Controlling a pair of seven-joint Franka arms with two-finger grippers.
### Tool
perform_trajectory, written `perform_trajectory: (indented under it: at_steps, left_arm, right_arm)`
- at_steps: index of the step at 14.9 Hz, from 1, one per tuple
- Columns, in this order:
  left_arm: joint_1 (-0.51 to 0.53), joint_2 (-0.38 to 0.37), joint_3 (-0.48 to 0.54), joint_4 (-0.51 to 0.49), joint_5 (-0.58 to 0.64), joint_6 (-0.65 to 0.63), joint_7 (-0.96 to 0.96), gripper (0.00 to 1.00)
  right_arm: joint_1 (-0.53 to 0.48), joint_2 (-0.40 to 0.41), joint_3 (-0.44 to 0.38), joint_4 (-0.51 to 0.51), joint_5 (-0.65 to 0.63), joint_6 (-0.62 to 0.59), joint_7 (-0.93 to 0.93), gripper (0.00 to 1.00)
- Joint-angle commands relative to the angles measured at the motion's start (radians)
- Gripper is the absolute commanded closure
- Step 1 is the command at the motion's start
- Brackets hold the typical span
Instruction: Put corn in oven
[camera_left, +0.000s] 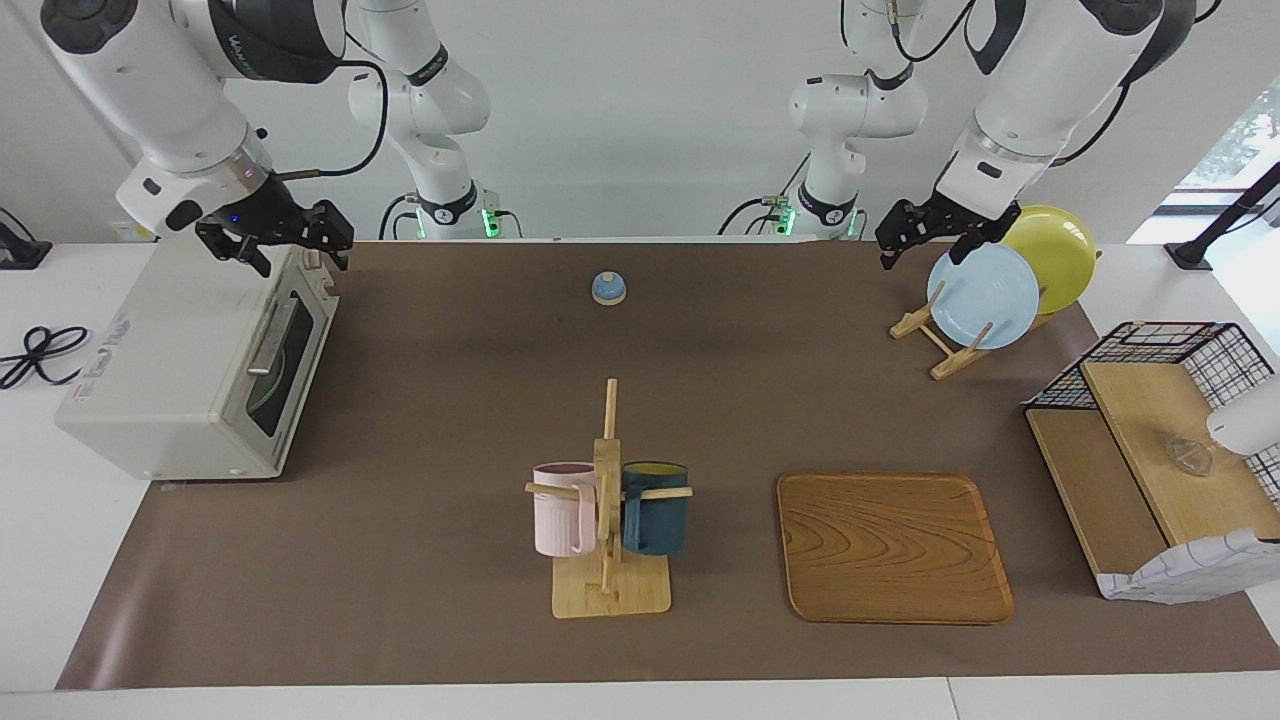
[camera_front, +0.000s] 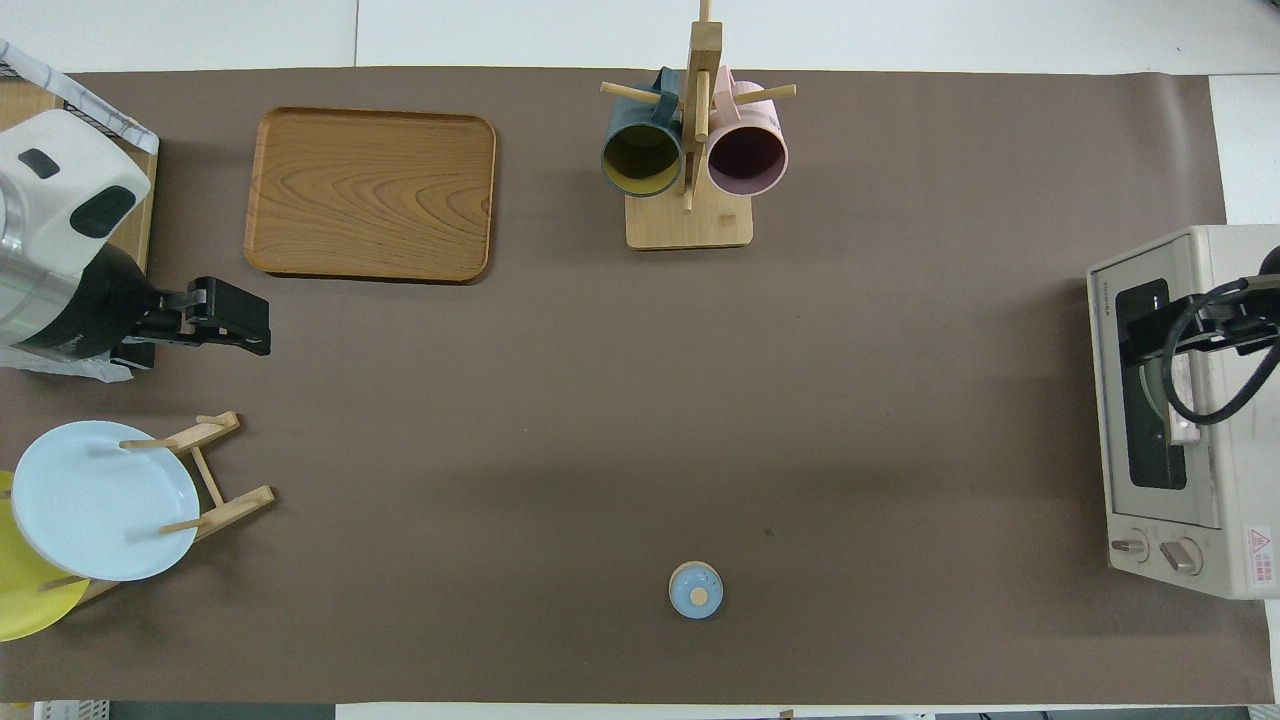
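The boxy off-white oven (camera_left: 190, 365), its dark glass door shut behind a metal bar handle, sat at the right arm's end of the table. The right gripper (camera_left: 285, 243) hung over its top, the left gripper (camera_left: 925, 235) above the plate rack (camera_left: 940, 340); both pairs of jaws were parted wide.

I see the right pincer (camera_left: 285, 240) hanging raised at its own end of the tabletop, arm bent down from the shoulder (cable looped alongside). The left pincer (camera_left: 925, 232) hangs raised likewise.
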Motion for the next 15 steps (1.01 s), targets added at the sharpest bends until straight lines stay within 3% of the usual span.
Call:
perform_trajectory:
  at_steps: [1, 6, 15]
  left_arm:
    - [0.012, -0.003, -0.008, 0.007, 0.018, -0.011, 0.004, 0.00]
    - [0.012, -0.003, -0.008, 0.007, 0.018, -0.011, 0.004, 0.00]
    - [0.012, -0.003, -0.008, 0.007, 0.018, -0.009, 0.004, 0.00]
  right_arm:
    - [0.048, -0.017, -0.021, 0.001, -0.046, -0.001, 0.022, 0.00]
    - [0.056, -0.063, -0.030, -0.058, -0.045, 0.059, 0.019, 0.00]
    - [0.027, -0.038, -0.067, -0.040, 0.009, 0.076, 0.019, 0.00]
